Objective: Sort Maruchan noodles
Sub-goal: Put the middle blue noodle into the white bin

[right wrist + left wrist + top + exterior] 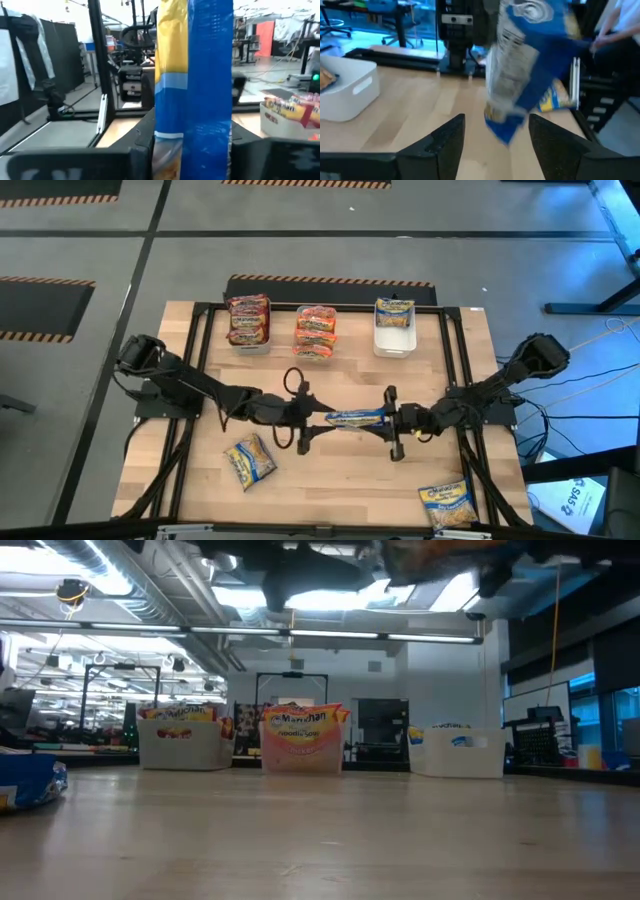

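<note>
Pale wood-grain worktop point(330, 470) with a black frame. On it, beyond the held blue-and-yellow packet point(355, 418): a white bin point(248, 343) of dark red-and-yellow packets, a pink-orange stack point(316, 332), a white bin point(393, 342) with a blue-yellow packet. Nearer than the held packet lie two blue-yellow packets point(249, 460) point(447, 504). Both arms are black

High view: overhead, facing straight down; covers the whole wooden table point(330, 470) and both arms.
Low view: at tabletop level, facing level across the table toward three bins point(300, 745) and the room behind.
Left wrist view: close, looking past its own fingers point(447, 145) at a blue packet point(520, 75).
Right wrist view: closer still, the same blue packet filling its centre.
</note>
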`<state>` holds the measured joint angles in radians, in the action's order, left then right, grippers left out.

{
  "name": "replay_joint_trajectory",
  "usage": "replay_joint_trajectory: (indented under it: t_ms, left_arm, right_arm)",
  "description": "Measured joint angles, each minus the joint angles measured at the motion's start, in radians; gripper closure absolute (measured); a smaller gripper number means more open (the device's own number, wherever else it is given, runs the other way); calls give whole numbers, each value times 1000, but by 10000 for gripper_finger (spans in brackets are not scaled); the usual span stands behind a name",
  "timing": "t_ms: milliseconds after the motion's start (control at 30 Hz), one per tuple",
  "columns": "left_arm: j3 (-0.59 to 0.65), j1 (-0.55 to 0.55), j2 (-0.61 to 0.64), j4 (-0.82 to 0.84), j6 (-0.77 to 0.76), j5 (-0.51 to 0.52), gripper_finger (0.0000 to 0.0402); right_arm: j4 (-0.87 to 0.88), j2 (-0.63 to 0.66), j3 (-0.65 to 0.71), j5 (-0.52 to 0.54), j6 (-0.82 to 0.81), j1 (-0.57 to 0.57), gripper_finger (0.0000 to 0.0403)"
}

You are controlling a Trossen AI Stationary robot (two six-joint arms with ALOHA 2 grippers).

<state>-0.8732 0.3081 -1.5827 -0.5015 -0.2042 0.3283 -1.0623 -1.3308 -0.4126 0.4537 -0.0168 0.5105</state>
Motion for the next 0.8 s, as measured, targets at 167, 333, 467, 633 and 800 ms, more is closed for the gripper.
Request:
replay_joint_trajectory:
  t_ms: [167, 333, 467, 633, 800]
  left_arm:
    - [0, -5, -17, -70, -10, -78, 171]
    - [0, 1, -17, -138, 6, -174, 170]
    - [0, -1, -12, -139, -2, -175, 170]
    - [0, -5, -12, -162, 12, -116, 170]
    - [0, -14, -9, -229, 41, -97, 172]
  right_arm:
    - [-1, -57, -62, -32, 50, -37, 307]
    - [11, -69, -92, -80, 52, -74, 307]
    - [10, -69, -94, -89, 60, -73, 307]
    - [-2, -79, -102, -67, 52, -73, 307]
    - [13, -128, -169, -63, 105, -72, 307]
